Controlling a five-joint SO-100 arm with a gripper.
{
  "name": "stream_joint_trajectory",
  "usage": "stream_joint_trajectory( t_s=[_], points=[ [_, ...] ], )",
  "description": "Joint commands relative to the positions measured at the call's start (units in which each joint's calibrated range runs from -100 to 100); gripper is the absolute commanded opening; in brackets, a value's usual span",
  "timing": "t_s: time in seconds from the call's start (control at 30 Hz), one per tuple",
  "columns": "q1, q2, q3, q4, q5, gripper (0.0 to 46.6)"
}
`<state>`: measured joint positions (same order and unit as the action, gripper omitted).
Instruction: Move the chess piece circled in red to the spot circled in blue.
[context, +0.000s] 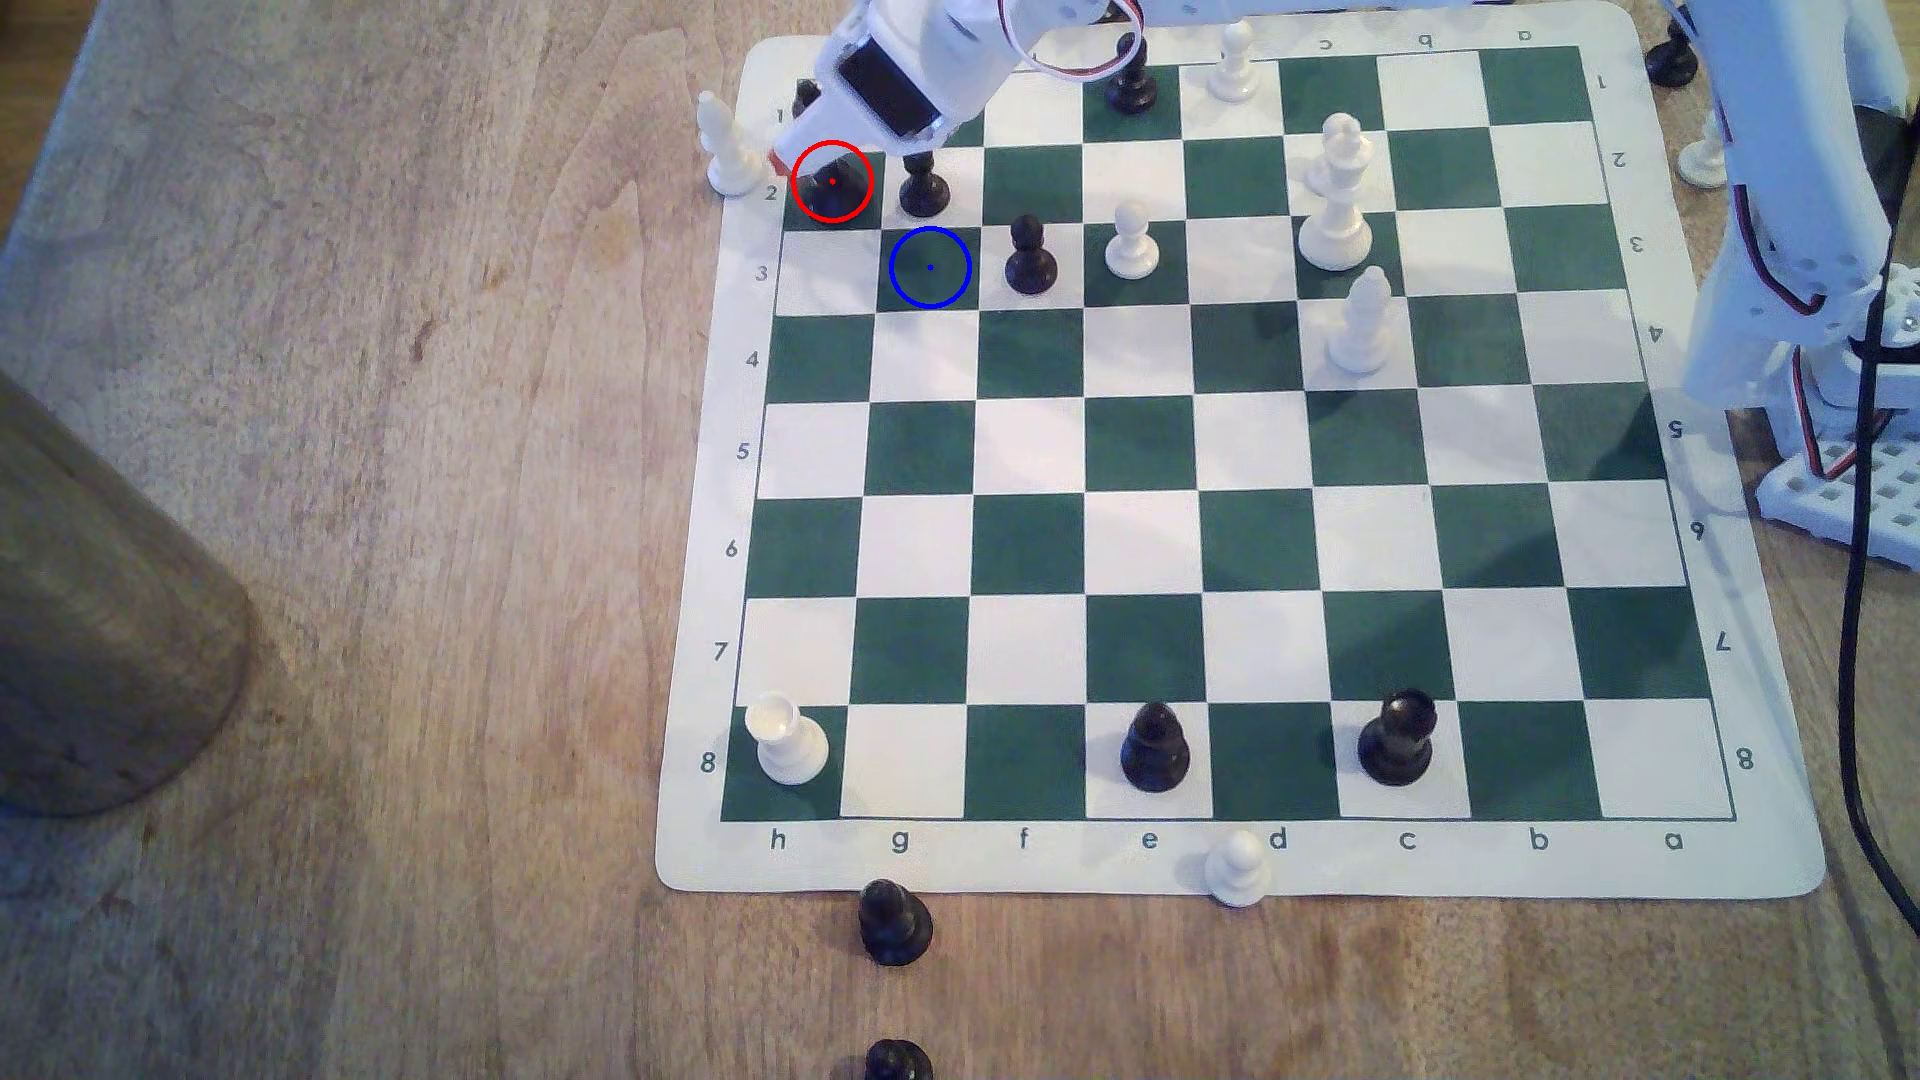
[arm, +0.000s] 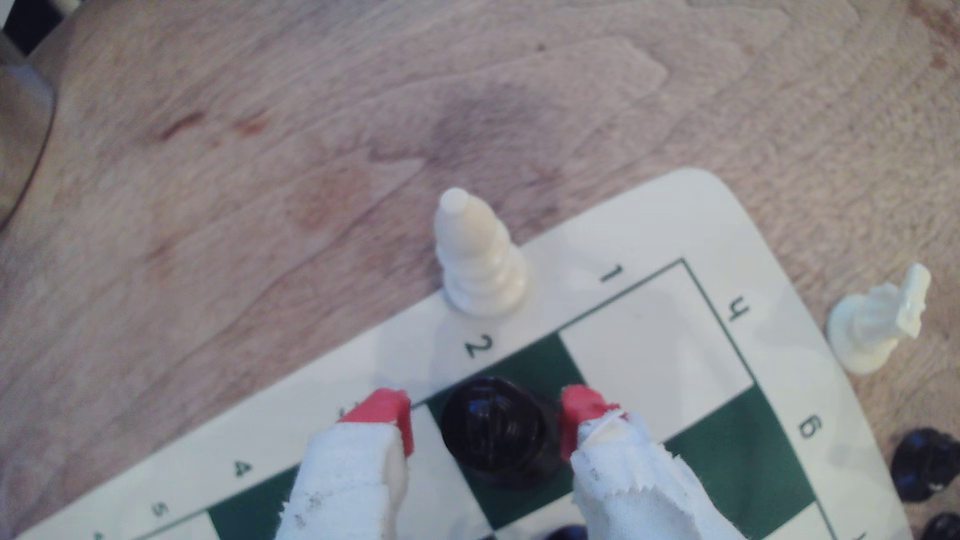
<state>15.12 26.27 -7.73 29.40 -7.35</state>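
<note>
Piece (arm: 493, 431) stands upright on its red-ringed green square, directly between your pincer (arm: 485, 415) tips. Pincer is spread, red tips flanking the knob, one tip close, the other apart. Spot (context: 930, 268) lies one square diagonally off, near a pawn (context: 923, 187).

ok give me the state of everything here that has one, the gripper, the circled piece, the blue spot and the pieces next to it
gripper: open, red fingertips on either side of the chess piece
chess piece: upright on the red-ringed green square, not lifted
spot: vacant
black pawn: upright, on the square beside the chess piece
white bishop: upright, at the mat's edge
</note>
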Motion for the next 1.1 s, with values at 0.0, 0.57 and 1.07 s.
stream_joint_trajectory(
  t_s=[0.0,0.57,1.07],
  points=[
    [-0.7,-2.5,-5.3,-0.8,-0.2,12.8],
    [-1.2,-1.6,-6.4,-1.0,0.0,8.4],
    [-0.8,-1.6,-7.4,-0.2,0.2,2.7]
  ],
)
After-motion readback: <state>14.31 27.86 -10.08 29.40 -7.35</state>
